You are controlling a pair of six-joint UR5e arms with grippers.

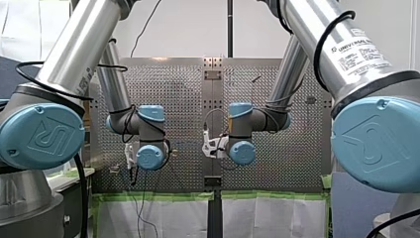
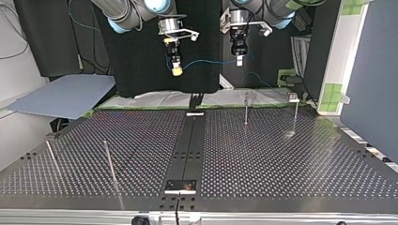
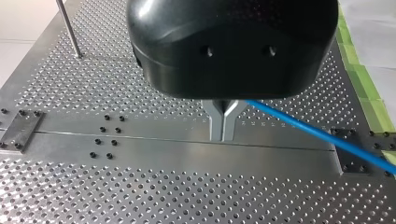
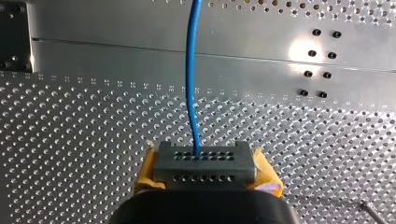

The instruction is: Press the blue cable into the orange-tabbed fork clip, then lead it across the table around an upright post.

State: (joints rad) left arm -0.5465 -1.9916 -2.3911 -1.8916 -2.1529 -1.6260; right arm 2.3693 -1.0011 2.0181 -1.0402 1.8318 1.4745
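Counting: one thin blue cable (image 2: pixel 207 62); two grippers; four slim upright metal posts (image 2: pixel 110 161) in the top view
Room: silver perforated table (image 2: pixel 281 159) lies open mid-span; posts stand toward its sides
Grips: my left gripper (image 3: pixel 223 122), metal fingers pinched on the cable; my right gripper (image 4: pixel 205 170), yellow pads clamped on the dark block it runs into
Cable: strung in air between both grippers, above the table

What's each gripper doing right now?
Left gripper: closed on the blue cable.
Right gripper: closed on the dark block the same blue cable runs into.
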